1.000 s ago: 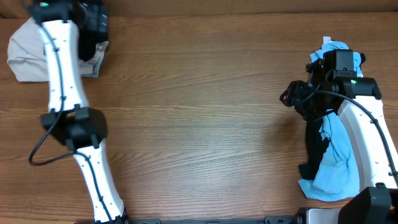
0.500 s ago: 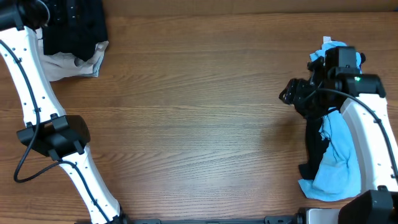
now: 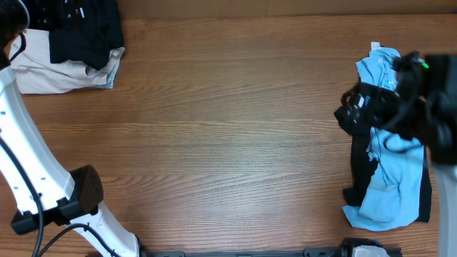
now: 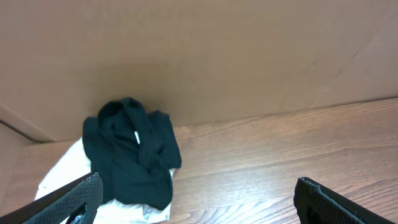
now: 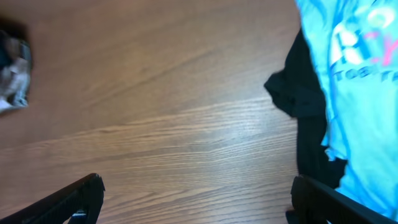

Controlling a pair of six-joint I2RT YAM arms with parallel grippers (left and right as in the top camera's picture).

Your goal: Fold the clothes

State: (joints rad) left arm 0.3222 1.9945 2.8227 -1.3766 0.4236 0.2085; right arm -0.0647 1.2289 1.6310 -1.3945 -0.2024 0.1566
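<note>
A black garment (image 3: 89, 32) lies crumpled on a white garment (image 3: 61, 71) at the table's far left corner; both show in the left wrist view, black (image 4: 134, 152) on white (image 4: 62, 180). A light blue shirt (image 3: 389, 178) lies over a black garment (image 3: 360, 160) at the right edge; both show in the right wrist view, blue (image 5: 357, 81) and black (image 5: 305, 124). My left gripper (image 4: 199, 202) is open and empty, above the table near the left pile. My right gripper (image 5: 196, 199) is open and empty, above bare wood left of the right pile.
A brown cardboard wall (image 4: 217, 56) stands behind the table's far edge. The left arm (image 3: 28, 178) runs along the left side and the right arm (image 3: 428, 107) hangs blurred over the right pile. Bare wood (image 3: 228, 135) lies between the piles.
The left arm has swung off the left pile toward the table's left edge, uncovering the white and black garments. The right arm has shifted right and risen, now blurred over the blue shirt.
</note>
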